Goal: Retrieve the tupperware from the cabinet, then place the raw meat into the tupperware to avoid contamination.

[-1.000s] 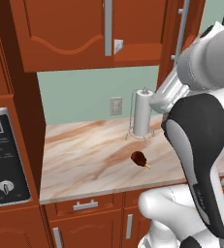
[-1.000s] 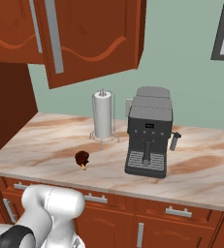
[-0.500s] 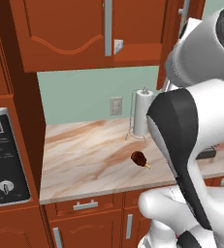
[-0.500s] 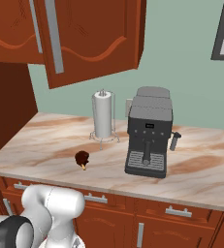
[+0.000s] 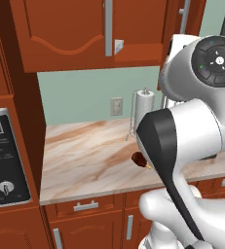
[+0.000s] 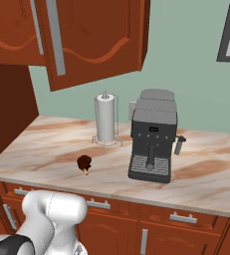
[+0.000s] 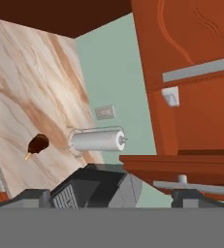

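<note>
Currently: fetching the tupperware, gripper empty

Near end: two-finger gripper (image 7: 111, 201) has its dark tips spread wide with nothing between them. It looks up toward the wall cabinet, so I judge the step in hand is the reach for the container.

- Small dark red-brown raw meat drumstick with tan bone end (image 6: 84, 162) lies bare on the marbled beige countertop (image 6: 37, 144), near the front edge. Not in any container.
- White paper-towel roll on a wire stand (image 6: 105, 118) stands behind it, with the dark grey coffee machine (image 6: 153, 139) beside that. Neither is a target.
- Reddish-brown wooden wall cabinet with arched doors (image 6: 96, 40) hangs above. Its right door looks swung wide open.
- A small white corner (image 5: 118, 46) shows in the opening. It may be the tupperware, but I can't tell, and the cabinet contents are otherwise hidden.

Advice: the door is already wide open, so reach straight in. Approach level and grip the tray by its rim. Keep the elbow off the roll.
</note>
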Available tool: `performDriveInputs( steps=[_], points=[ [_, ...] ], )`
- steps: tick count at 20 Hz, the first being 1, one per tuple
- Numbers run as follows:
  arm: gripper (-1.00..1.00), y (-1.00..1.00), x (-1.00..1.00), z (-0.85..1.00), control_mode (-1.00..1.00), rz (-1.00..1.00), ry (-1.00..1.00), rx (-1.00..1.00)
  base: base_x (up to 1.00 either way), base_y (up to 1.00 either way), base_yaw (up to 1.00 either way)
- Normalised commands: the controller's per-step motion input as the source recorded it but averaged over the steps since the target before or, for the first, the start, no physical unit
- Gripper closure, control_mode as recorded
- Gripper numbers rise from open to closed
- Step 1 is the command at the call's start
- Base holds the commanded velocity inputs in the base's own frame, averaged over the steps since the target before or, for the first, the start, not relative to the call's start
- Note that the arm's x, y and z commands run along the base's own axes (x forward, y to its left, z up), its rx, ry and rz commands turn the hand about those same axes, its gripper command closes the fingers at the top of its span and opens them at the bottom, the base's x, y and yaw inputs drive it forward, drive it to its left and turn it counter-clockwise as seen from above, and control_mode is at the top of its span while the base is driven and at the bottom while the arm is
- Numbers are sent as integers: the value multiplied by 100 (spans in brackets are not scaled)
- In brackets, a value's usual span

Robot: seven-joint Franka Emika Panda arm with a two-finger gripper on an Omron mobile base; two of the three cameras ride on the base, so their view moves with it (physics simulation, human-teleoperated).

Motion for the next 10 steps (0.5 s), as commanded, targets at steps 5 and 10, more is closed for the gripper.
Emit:
performDriveInputs(
  steps=[5, 10],
  points=[
    [-100, -6, 27, -15, -100, 3, -2, -1, 0, 0, 0],
    [-100, 0, 36, -9, -100, 3, -3, -4, 0, 0, 0]
  ],
)
